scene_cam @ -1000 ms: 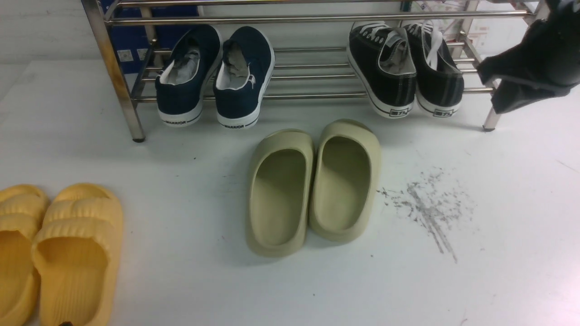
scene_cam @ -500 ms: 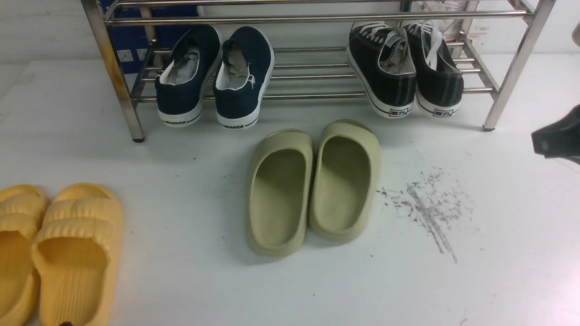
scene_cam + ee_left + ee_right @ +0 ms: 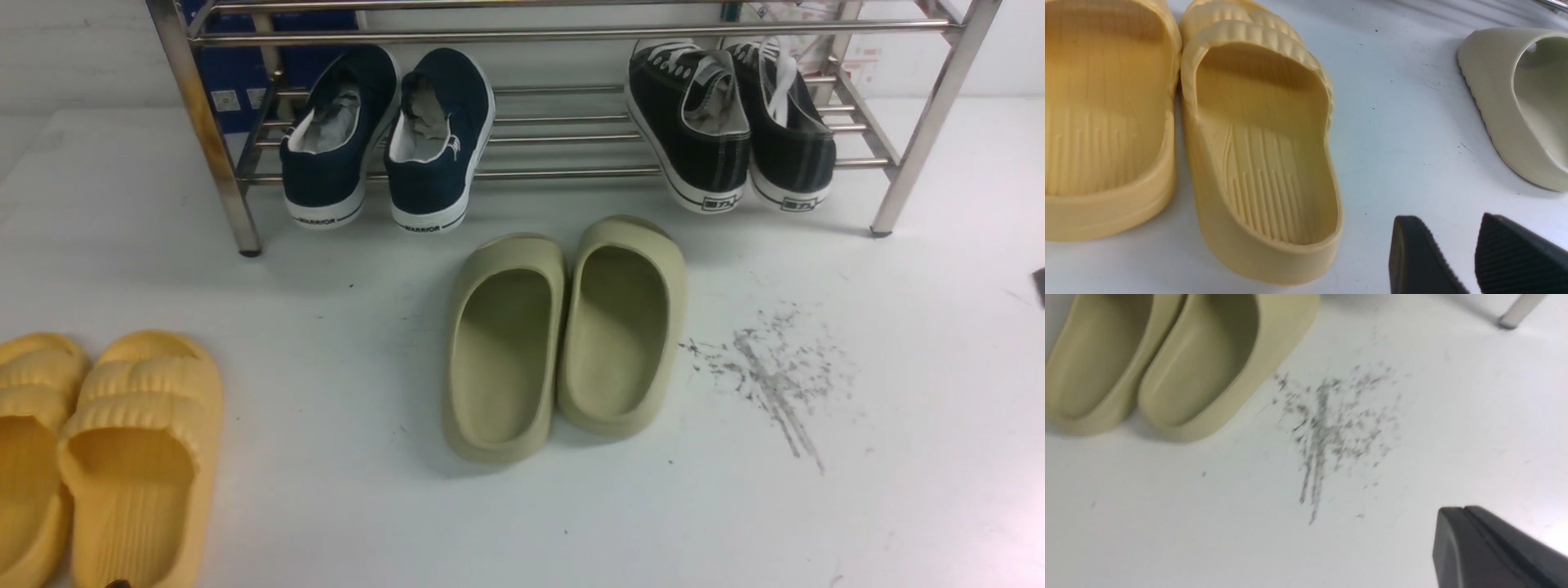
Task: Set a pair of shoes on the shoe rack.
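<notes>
On the lower shelf of the shoe rack [image 3: 563, 172], toward its right end, I see the two black canvas sneakers [image 3: 718, 126] sitting side by side, their white-soled heels facing me and jutting out past the front bar. The white laces [image 3: 782, 86] of the right-hand one hang loosely over its opening. Further left on that same shelf is a pair of navy slip-ons [image 3: 384, 139], heels out as well, with a small gap between them and WARRIOR printed on their soles.

The rack stands on square steel legs [image 3: 935, 122] on a white bench [image 3: 326, 506], and a dark blue box [image 3: 233, 90] shows behind its left end. In front of the rack, around the middle, lie two olive-green slides [image 3: 563, 343], touching each other, openings up. Over at the left side are the yellow slides [image 3: 139, 457], also close together. Dark scuff marks [image 3: 771, 367] streak the bench to the right of the olive pair.

The left claw [image 3: 1449, 253] is partly open near the yellow slides, with nothing between its fingers. The right claw [image 3: 1470, 508] is shut, its fingertips together and holding nothing, and just a dark sliver of it pokes in at the right edge of the front view.
</notes>
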Available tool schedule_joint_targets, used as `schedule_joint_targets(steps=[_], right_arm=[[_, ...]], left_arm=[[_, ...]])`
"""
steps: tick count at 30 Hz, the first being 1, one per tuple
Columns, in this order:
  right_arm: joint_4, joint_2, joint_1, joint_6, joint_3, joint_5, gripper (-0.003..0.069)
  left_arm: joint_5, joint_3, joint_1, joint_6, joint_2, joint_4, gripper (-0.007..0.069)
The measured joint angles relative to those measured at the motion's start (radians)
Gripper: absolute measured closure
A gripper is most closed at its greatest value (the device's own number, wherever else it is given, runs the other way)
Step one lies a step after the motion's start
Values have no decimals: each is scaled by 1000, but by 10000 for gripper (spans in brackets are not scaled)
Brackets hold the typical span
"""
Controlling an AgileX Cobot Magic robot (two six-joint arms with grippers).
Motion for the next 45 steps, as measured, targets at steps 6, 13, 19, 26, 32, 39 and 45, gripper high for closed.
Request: schedule_joint_targets(steps=[6, 13, 19, 26, 32, 39, 45], right_arm=[[18, -436, -161, -6, 366, -190, 655], [-3, -813, -203, 4, 802, -294, 655], [3, -927, -203, 28, 932, -351, 654], [3, -928, -204, 29, 937, -368, 650], [3, -928, -204, 31, 937, -370, 645], [3, -928, -204, 31, 937, -370, 640], [3, -928, -204, 32, 937, -370, 636]], left_arm=[[0, 0, 0, 0, 0, 0, 386], [0, 0, 0, 0, 0, 0, 386], [0, 0, 0, 0, -1, 1, 386], [0, 0, 0, 0, -1, 1, 386], [0, 0, 0, 0, -1, 1, 386], [0, 0, 0, 0, -1, 1, 386], [0, 0, 0, 0, -1, 1, 386]])
